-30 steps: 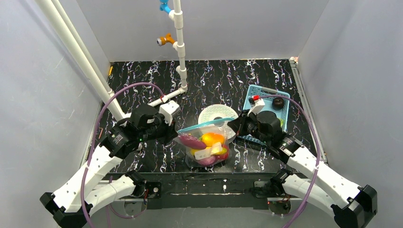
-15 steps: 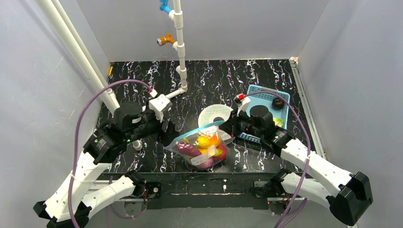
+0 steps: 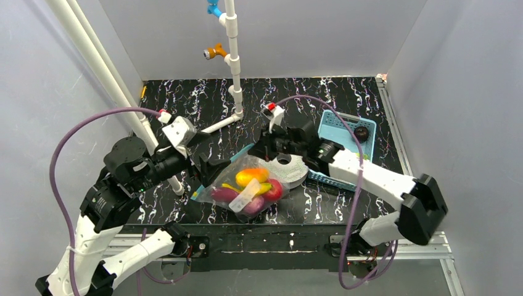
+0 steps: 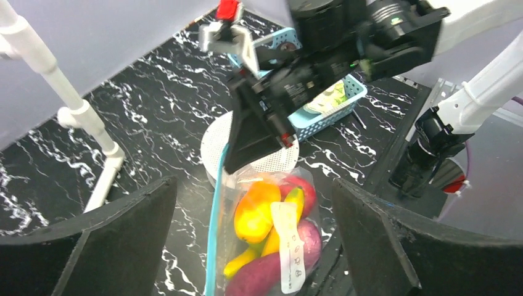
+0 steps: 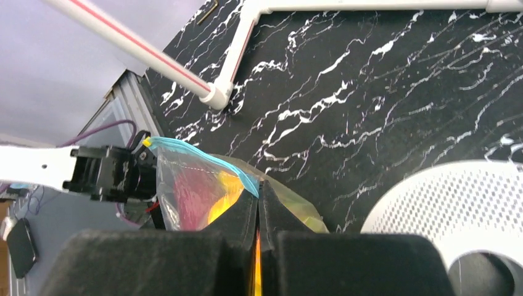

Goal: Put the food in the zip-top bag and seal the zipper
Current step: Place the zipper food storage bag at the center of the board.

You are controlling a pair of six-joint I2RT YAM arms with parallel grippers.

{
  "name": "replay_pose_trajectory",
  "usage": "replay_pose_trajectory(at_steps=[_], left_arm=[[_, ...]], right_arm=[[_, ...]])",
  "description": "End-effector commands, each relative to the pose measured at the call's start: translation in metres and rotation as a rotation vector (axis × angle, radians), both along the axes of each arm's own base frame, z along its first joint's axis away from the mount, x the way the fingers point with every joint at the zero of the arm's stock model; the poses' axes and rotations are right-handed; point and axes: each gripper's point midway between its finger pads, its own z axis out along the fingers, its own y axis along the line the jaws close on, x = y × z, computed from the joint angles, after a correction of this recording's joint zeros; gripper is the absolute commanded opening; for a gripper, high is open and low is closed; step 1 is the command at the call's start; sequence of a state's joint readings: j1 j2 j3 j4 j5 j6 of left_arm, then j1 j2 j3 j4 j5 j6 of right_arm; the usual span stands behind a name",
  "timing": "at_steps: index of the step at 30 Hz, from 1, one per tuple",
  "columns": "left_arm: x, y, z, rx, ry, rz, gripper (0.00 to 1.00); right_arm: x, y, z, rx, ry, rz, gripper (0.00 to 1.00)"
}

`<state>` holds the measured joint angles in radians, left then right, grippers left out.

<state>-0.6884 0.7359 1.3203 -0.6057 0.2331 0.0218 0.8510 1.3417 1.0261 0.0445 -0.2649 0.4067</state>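
**Right fingers pinch bag, left fingers spread**

Black marbled tabletop (image 3: 296, 98), grey walls. The clear bag (image 3: 247, 188) sits lower centre in the top view with the food (image 3: 253, 179) inside: yellow-orange piece, banana, red apple, purple eggplant. Right fingers (image 5: 237, 225) are pressed together, pinching the teal zipper (image 4: 216, 216) at its upper end. Left fingers (image 4: 123, 228) are spread wide, with the bag showing between them. A white perforated disc (image 3: 296, 169) lies just behind the bag, and a blue basket (image 3: 342, 123) sits centre right.

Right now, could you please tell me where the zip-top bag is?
In the top view, the zip-top bag is at the table's front centre, between the two arms, in front of the white perforated disc; the right fingers pinch its zipper.
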Motion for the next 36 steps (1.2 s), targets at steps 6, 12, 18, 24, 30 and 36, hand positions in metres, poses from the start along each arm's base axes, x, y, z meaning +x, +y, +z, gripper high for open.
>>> replay_pose_trajectory(at_steps=[6, 12, 18, 24, 30, 36], left_arm=[[-0.009, 0.023, 0.011, -0.022, -0.088, 0.054, 0.98], [-0.011, 0.03, 0.007, -0.004, -0.108, 0.072, 0.98], [-0.018, 0.036, 0.007, 0.002, -0.121, 0.068, 0.98], [-0.022, 0.036, 0.003, -0.004, -0.111, 0.058, 0.98], [-0.021, 0.036, 0.003, -0.011, -0.114, 0.064, 0.98], [-0.018, 0.03, 0.0, -0.019, -0.098, 0.049, 0.98]], right_arm=[[0.06, 0.052, 0.017, -0.003, 0.083, -0.113, 0.01], [0.089, 0.08, 0.009, -0.038, 0.15, -0.148, 0.01], [0.115, 0.098, -0.024, -0.049, 0.295, -0.245, 0.01], [0.126, 0.093, -0.067, -0.103, 0.393, -0.338, 0.01], [0.096, 0.08, -0.099, -0.142, 0.446, -0.334, 0.01], [0.068, 0.078, -0.109, -0.145, 0.48, -0.315, 0.01]])
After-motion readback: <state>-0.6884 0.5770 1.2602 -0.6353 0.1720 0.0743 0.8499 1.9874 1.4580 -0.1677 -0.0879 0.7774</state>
